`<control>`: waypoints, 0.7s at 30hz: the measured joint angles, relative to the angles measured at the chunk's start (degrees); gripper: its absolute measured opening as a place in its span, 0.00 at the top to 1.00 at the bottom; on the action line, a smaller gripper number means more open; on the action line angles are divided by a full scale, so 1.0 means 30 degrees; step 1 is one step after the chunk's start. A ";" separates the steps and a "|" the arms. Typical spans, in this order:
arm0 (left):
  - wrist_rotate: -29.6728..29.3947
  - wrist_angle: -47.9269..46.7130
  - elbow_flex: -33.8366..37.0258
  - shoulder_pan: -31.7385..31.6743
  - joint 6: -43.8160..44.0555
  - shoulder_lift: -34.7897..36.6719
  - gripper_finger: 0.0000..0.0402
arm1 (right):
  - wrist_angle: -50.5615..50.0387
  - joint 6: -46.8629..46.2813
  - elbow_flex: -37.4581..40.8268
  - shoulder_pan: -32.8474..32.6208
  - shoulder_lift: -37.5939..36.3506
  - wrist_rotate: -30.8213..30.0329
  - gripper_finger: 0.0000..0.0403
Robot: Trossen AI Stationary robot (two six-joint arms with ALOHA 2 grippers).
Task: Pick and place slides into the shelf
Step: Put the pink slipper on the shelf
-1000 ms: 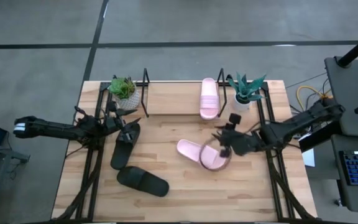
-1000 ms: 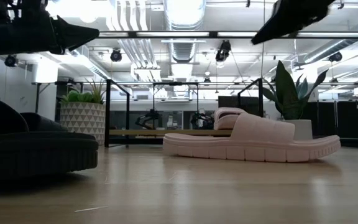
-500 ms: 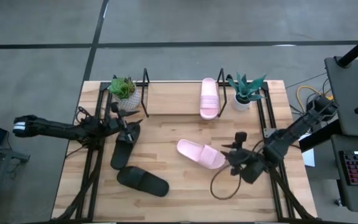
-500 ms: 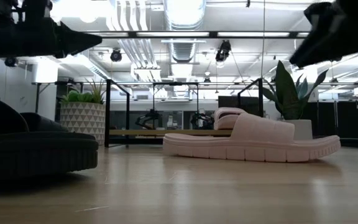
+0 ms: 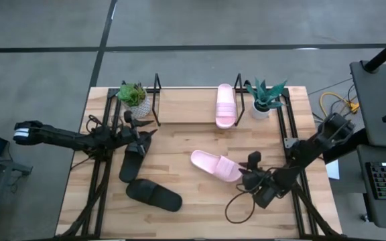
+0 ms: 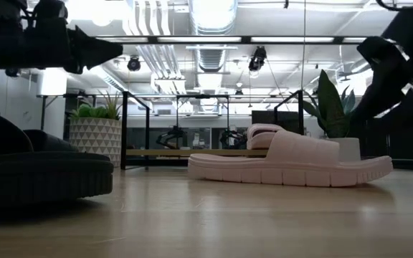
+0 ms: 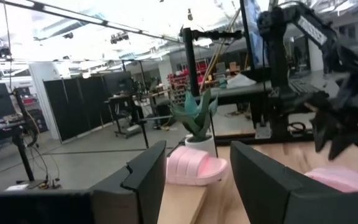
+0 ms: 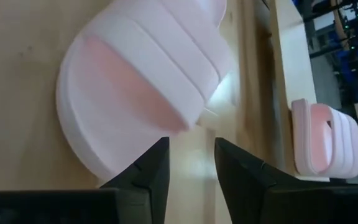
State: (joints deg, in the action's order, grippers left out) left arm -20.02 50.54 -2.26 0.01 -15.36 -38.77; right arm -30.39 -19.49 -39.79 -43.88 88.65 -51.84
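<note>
worktop (image 5: 179, 144): pale wood planks, smooth, faint sheen
pink slides (image 5: 216, 165): soft-looking moulded foam, matt, ribbed strap and sole edge
black slides (image 5: 153, 194): matt, rubbery
shelf (image 5: 157, 90): thin black metal rods
left pot (image 6: 97, 140): white, faceted pattern, matt
pincer fingers (image 8: 143, 171): dark matt plastic

My wooden table (image 5: 179, 201) carries the black rod shelf (image 5: 196, 94) along its far edge, one pink slide (image 5: 225, 105) resting on it — fully seated, as far as I can tell. Two potted plants (image 5: 134, 99) flank the shelf. On the bare wood lie another pink slide (image 5: 216, 165) and two black slides (image 5: 153, 194) — a loose cable (image 5: 236, 207) hangs from my right arm.
</note>
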 joint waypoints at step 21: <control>-0.0004 0.0564 -0.0003 0.0002 0.0002 -0.1407 0.59 | 0.2383 0.0506 -0.0015 0.0027 0.3361 -0.3209 0.69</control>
State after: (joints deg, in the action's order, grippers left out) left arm -20.03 52.24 -2.27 0.02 -15.35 -42.99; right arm -23.24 -17.97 -39.83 -43.80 98.73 -61.46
